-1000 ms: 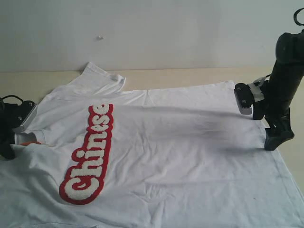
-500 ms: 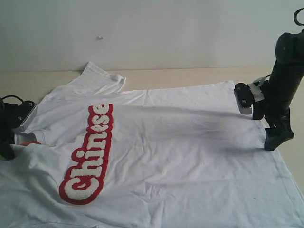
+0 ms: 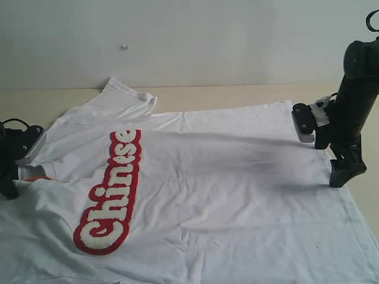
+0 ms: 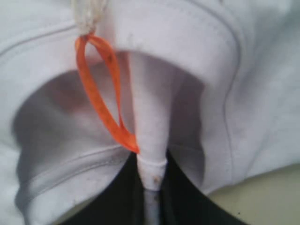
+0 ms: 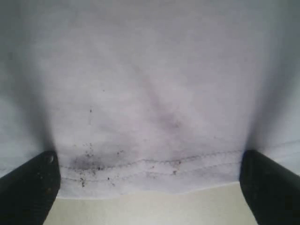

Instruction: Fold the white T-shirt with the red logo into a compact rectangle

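The white T-shirt lies spread flat on the table, its red logo running as a long strip on the left half. At the far left my left gripper is shut on the collar, a pinched fold of white cloth standing between its black jaws beside the orange neck tag. My right gripper stands at the shirt's right hem, open wide. In the right wrist view its fingers straddle the stitched hem, which lies flat on the table between them.
The beige table shows along the back and at the right edge. One sleeve sticks out toward the pale back wall. The shirt runs off the front of the exterior view.
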Action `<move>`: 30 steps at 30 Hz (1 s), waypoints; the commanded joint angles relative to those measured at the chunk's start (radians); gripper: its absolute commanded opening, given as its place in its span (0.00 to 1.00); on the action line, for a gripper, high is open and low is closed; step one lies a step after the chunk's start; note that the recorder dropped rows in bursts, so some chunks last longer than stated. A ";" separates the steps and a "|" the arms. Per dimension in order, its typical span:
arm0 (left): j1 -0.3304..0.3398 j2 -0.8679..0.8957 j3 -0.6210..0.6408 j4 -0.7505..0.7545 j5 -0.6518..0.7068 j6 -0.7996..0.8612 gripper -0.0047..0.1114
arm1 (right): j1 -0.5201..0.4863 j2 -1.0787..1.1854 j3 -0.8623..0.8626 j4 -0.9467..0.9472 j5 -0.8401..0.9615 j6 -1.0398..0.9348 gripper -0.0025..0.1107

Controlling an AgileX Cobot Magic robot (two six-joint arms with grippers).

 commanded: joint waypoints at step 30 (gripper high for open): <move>-0.001 0.018 0.006 0.026 0.027 0.006 0.04 | -0.002 0.029 0.006 0.022 -0.025 0.000 0.95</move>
